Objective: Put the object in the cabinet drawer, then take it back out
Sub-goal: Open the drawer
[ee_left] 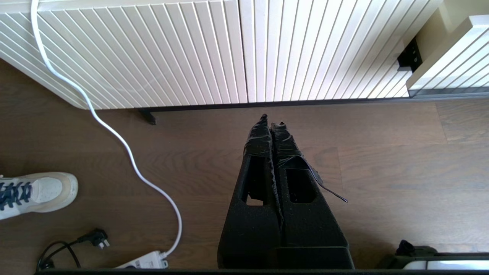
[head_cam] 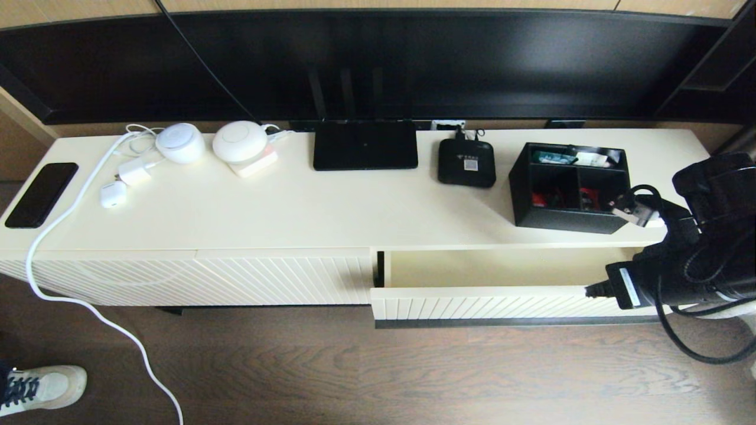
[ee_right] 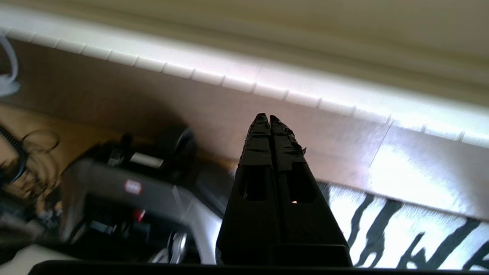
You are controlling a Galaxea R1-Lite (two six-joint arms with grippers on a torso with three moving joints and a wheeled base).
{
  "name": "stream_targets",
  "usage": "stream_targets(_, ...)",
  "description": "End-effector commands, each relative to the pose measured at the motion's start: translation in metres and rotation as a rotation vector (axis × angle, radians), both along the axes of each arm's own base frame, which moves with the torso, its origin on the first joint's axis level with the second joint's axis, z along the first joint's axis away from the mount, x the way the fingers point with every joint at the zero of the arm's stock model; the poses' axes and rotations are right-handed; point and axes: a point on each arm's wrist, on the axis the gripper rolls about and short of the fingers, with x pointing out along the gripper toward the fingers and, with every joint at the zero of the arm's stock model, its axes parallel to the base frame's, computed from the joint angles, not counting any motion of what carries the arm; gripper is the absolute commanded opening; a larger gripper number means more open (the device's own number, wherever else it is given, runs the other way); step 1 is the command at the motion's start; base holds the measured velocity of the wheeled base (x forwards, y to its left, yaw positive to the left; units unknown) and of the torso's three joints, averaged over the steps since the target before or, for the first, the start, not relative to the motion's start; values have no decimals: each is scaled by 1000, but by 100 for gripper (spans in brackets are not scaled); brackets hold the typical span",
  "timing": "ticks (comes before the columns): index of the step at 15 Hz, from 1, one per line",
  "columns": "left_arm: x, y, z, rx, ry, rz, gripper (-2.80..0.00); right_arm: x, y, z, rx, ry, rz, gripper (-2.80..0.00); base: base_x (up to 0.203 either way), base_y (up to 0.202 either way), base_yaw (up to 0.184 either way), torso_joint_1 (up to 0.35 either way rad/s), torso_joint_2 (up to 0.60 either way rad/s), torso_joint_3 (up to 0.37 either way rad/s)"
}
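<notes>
Cabinet top point(head_cam: 331, 206) holds organizer box point(head_cam: 570, 219) containing small items.

The right arm point(head_cam: 703, 260) is seen at the right edge of the head view, bent low. The right gripper point(ee_right: 269, 117) is held with its fingers pressed together. The left gripper point(ee_left: 272, 119) is likewise closed, empty, pointed downward.

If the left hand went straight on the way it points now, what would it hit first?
Probably the ribbed cabinet front: the shut left hand points over the wood floor toward its lower edge. Depth is unclear, so it might meet the floor just short of it.
</notes>
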Motion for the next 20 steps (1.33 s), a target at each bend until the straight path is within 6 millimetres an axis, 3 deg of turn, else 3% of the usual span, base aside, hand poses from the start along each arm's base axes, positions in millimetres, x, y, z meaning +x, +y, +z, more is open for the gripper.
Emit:
stream_targets(1,0,0,0,0,2,0,-280,19,4,-16,-22,17,-12,-280,0,0,0,0,0,0)
stream_targets(4,0,0,0,0,1,0,-280,37,9,-27,-85,-12,-58,-280,0,0,0,0,0,0)
stream_targets(13,0,0,0,0,2,0,-280,62,17,-19,-91,-85,-62,-280,0,0,0,0,0,0)
stream_targets(17,0,0,0,0,2,0,-280,61,24,-28,-140,-56,-76,-280,0,0,0,0,0,0)
stream_targets(20,0,0,0,0,0,0,-280,50,28,-29,-157,20,-54,-280,0,0,0,0,0,0)
